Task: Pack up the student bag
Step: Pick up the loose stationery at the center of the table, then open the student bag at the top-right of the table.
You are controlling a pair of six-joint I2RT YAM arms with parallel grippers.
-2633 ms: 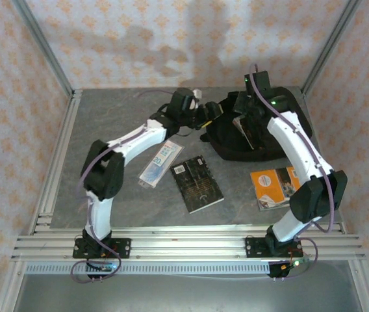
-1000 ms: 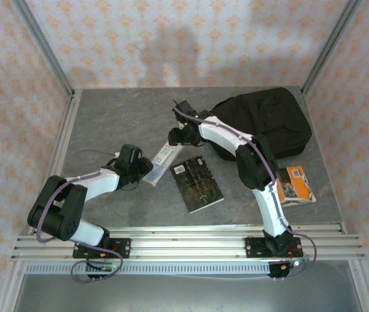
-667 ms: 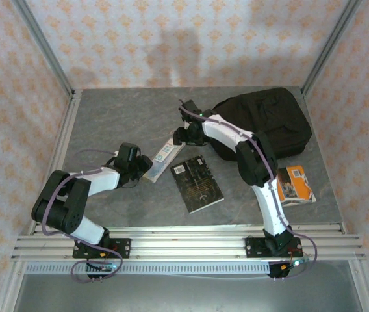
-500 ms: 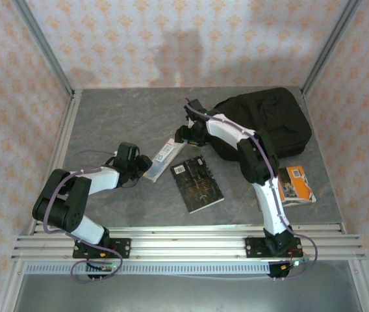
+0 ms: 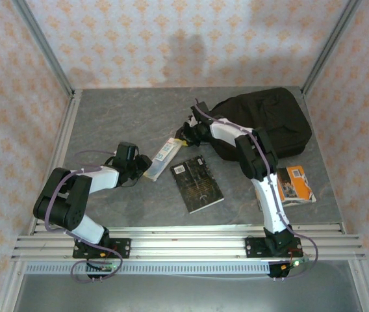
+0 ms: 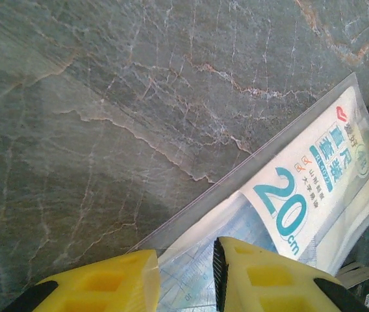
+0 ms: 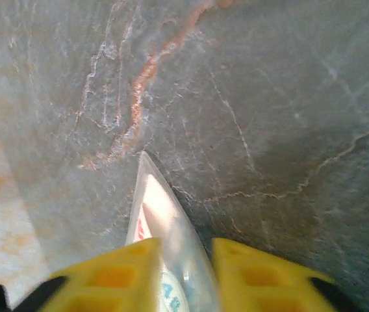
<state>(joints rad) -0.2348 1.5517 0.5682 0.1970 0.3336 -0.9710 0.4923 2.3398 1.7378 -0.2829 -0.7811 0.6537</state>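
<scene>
**A:** Where did things stand with the ruler pack point(image 5: 164, 155)?

**B:** It lay flat on the tabletop point(image 5: 106, 117), one arm at each end. The right hand point(image 5: 186, 133) was closing on the far tip; its wrist view had the clear sleeve lying between the two yellow fingers point(image 7: 132, 263), still apart. The left hand point(image 5: 142, 170) sat at the near end with a finger either side of the sleeve, but I couldn't tell whether it was actually gripping.

**A:** And the student bag point(image 5: 269, 123)?

**B:** It was at the far right of the tabletop, just beyond the right hand, and it looked zipped or folded over. I couldn't make out an open mouth from above.

**A:** So what worried you?

**B:** Three things. The sleeve looked slick and thin, and the right hand was only closing on its tip, so a lift could have let it slide out or droop. If both hands had pulled on it unevenly, the pack could have bent or torn. A low swing toward the bag also risked dragging it across the black book point(image 5: 197, 184).
</scene>
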